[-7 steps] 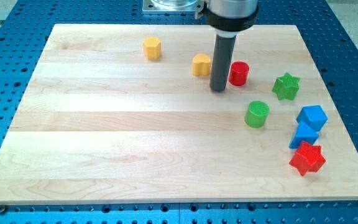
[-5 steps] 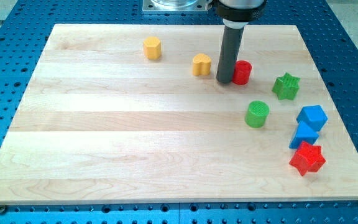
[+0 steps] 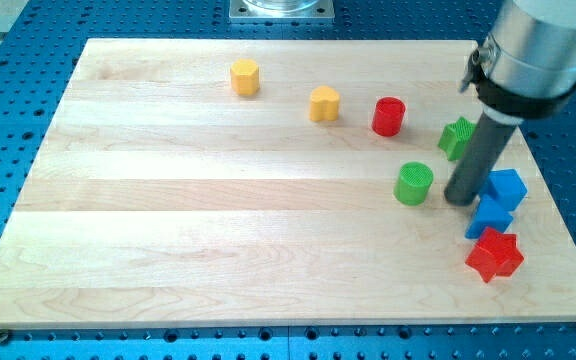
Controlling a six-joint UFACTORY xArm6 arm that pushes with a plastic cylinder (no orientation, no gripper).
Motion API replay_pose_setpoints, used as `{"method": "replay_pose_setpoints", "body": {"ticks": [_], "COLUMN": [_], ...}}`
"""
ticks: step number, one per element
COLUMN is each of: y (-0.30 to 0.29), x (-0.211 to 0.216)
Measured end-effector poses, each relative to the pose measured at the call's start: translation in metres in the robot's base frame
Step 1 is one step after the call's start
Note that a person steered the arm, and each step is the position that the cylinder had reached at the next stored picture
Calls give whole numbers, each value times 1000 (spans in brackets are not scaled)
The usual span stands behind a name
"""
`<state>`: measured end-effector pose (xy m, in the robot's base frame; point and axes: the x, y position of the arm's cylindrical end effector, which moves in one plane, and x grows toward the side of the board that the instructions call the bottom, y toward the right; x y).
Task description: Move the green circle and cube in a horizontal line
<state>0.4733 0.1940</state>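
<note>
The green circle (image 3: 413, 184) lies right of the board's middle. A blue cube (image 3: 505, 189) lies to its right, near the right edge. My tip (image 3: 460, 198) rests on the board between them, nearer the cube, just to its left. A second blue block (image 3: 489, 217) sits just below and left of the cube.
A green star (image 3: 455, 137) is partly hidden behind the rod. A red star (image 3: 494, 255) lies below the blue blocks. A red cylinder (image 3: 388, 116), a yellow heart (image 3: 323, 103) and a yellow hexagon block (image 3: 245, 76) lie along the top of the wooden board (image 3: 168, 220).
My tip has moved right and down, from beside the red cylinder to between the green circle and the blue cube. The red cylinder has moved slightly right; no other block has visibly moved.
</note>
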Motion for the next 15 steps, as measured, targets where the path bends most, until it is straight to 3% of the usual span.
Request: {"method": "replay_pose_setpoints", "body": {"ticks": [1, 2, 3, 5, 6, 7, 9, 10, 11, 12, 13, 14, 15], "y": [-22, -31, -33, -48, -68, -76, -119, -118, -116, -101, -2, 55, 108], "x": [38, 39, -13, 17, -7, 32, 23, -17, -20, 12, -9, -32, -29]}}
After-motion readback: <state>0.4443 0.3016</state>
